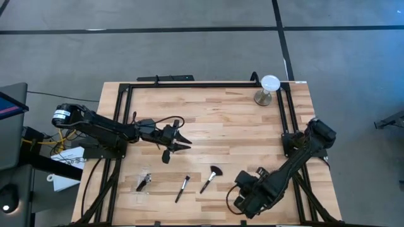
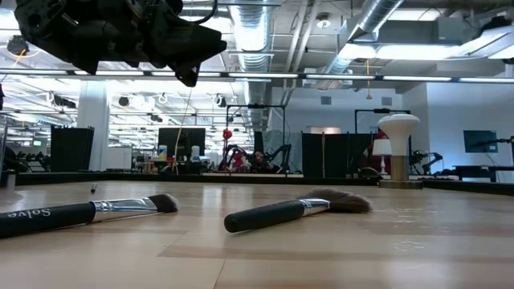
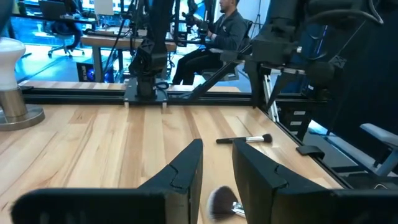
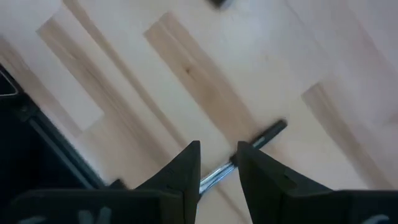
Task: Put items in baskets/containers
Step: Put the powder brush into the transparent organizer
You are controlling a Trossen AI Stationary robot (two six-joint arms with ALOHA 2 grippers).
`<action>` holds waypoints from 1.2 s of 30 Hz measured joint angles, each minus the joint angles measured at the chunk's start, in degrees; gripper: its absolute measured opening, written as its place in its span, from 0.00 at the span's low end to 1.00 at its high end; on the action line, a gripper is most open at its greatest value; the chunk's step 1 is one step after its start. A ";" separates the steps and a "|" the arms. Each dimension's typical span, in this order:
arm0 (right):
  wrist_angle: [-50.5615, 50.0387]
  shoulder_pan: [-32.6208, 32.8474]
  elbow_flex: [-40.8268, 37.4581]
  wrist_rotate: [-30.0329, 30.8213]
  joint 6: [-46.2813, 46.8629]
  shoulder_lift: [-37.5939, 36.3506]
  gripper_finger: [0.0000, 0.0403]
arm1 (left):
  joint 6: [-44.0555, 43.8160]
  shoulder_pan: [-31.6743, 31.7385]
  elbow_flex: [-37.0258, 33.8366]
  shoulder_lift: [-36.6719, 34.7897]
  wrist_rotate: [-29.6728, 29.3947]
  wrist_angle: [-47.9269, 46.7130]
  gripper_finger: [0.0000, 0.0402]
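Observation:
Two makeup brushes lie flat on the wood near the front edge: a slim one [image 1: 182, 188] [image 2: 88, 211] and a fan-headed one [image 1: 211, 178] [image 2: 297, 209]. The fan head [image 3: 221, 200] shows through the gap of my left gripper [image 1: 188, 144] [image 3: 217, 144]. That gripper waits open over mid-table, pointing level toward the right. Left of them, a single dark item lies on clear plastic [image 1: 142, 190]. My right gripper [image 1: 246, 186] [image 4: 219, 148] points down, open. Below its gap another brush [image 4: 267, 135] [image 3: 244, 139] lies on the table.
A round white disc on a metal stand [image 1: 269, 89] [image 2: 399, 152] stands at the far right corner. Black frame rails [image 1: 202, 84] run along the table's far and side edges. Bare wood lies between the two arms. A person sits in the room beyond the table [image 3: 217, 31].

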 joint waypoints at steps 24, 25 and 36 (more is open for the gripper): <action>-0.18 1.84 0.79 -11.16 6.24 6.24 0.41 | -0.15 -0.01 0.00 0.00 0.02 0.24 0.21; -0.16 2.03 0.79 -11.16 6.59 6.24 0.41 | -0.15 0.00 0.00 0.00 0.02 0.24 0.21; -0.16 3.84 -1.56 -12.28 13.01 6.24 0.41 | -0.15 0.00 0.00 0.00 0.02 -0.01 0.21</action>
